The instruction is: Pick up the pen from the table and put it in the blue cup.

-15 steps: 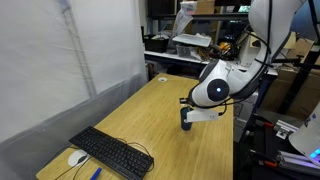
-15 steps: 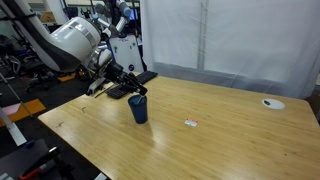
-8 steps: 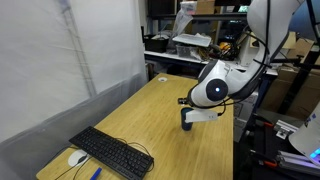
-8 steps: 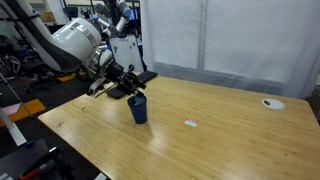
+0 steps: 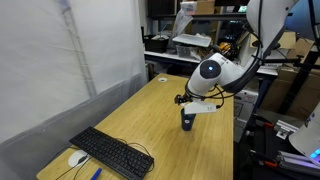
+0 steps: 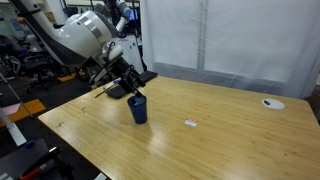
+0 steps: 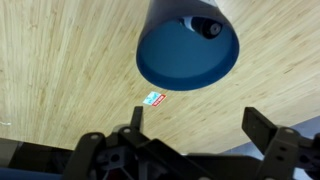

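The blue cup [image 5: 187, 121] [image 6: 138, 109] stands upright on the wooden table near its edge. From the wrist view I look down into the blue cup [image 7: 190, 55]. The pen [image 7: 208, 27] lies inside it, with only its dark end showing against the far inner wall. My gripper [image 7: 198, 125] hangs just above the cup, open, with nothing between its two black fingers [image 7: 262, 125]. In both exterior views the gripper [image 5: 190, 103] [image 6: 127, 88] sits directly over the cup's mouth, apart from it.
A black keyboard [image 5: 112, 152] and a white cable grommet lie at one end of the table. A small red and blue sticker [image 6: 190, 123] [image 7: 155, 99] lies near the cup. A white round object [image 6: 272, 102] rests further off. The table edge [image 5: 232, 140] runs close beside the cup.
The jaws have gone from shut to wide open. The arm has turned a little above the cup. The cup has not moved.
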You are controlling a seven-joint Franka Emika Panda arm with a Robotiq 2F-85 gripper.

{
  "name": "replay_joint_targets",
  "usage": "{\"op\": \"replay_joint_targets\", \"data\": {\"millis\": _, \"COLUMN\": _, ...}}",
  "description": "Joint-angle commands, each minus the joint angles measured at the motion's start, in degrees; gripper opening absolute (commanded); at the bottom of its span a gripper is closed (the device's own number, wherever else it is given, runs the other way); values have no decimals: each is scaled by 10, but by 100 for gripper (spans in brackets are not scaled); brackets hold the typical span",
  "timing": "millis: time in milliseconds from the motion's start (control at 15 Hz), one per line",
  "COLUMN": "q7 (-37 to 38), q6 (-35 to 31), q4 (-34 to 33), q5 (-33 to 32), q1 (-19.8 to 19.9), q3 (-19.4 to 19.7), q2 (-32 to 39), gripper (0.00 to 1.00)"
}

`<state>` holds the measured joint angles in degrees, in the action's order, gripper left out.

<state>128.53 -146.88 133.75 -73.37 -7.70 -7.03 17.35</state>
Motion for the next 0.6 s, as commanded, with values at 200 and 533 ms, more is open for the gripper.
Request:
{"op": "replay_joint_targets", "data": {"millis": 200, "q7": -257, "q6": -40, "q4": 20, "q5": 247, "q1": 32, "q3": -7, "q2": -46, "gripper": 100}}
{"op": "replay_joint_targets", "data": {"millis": 533, "q7": -441, "q6": -12, "q4": 21, "q5": 447, "q1": 17, "q3": 1, "q2": -85, "gripper": 100}}
